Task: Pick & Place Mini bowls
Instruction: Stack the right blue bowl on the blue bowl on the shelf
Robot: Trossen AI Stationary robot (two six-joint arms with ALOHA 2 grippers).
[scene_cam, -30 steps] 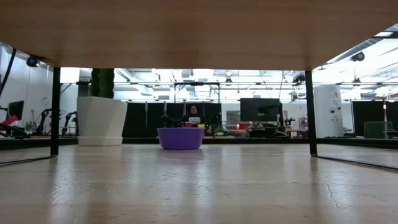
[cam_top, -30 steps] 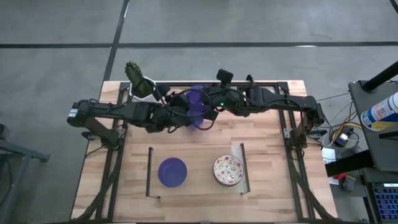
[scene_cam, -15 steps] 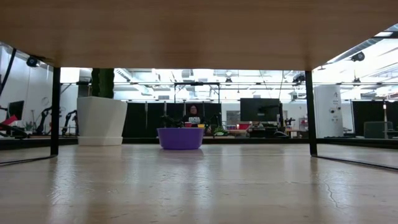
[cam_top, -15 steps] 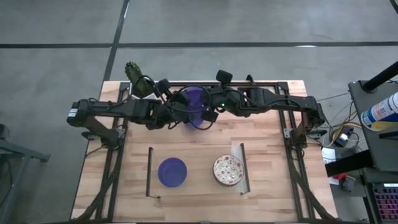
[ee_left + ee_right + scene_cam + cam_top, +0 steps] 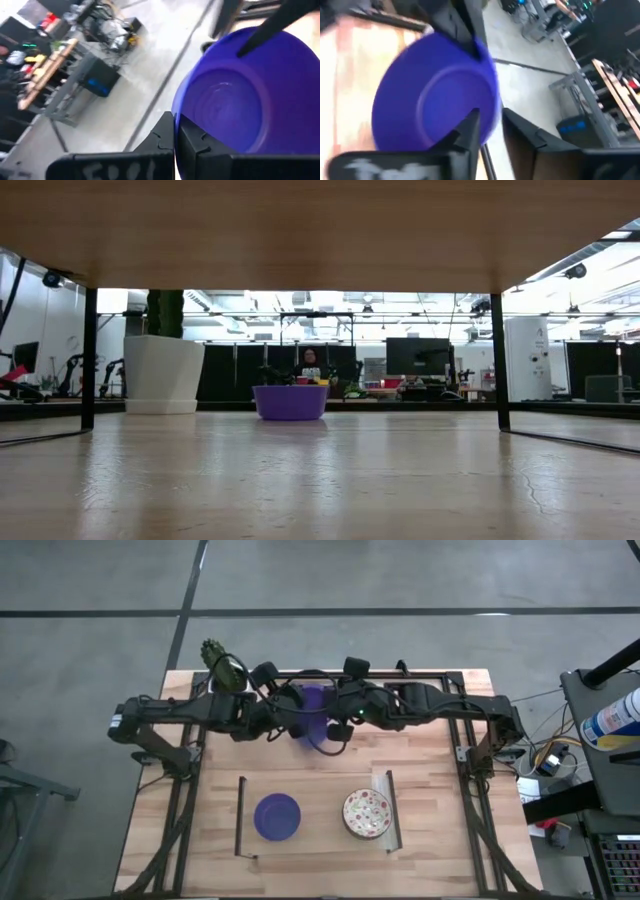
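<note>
Handover midair: left pincer (image 5: 175,131) has just pinched the blue bowl's (image 5: 313,712) rim, while right pincer (image 5: 490,127) starts spreading to release it.

Arms partly hide the held blue bowl (image 5: 315,705).

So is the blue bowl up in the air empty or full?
Empty. The glossy blue mini bowl held up between the two arms shows only its bare, shiny inside in the left wrist view.
</note>
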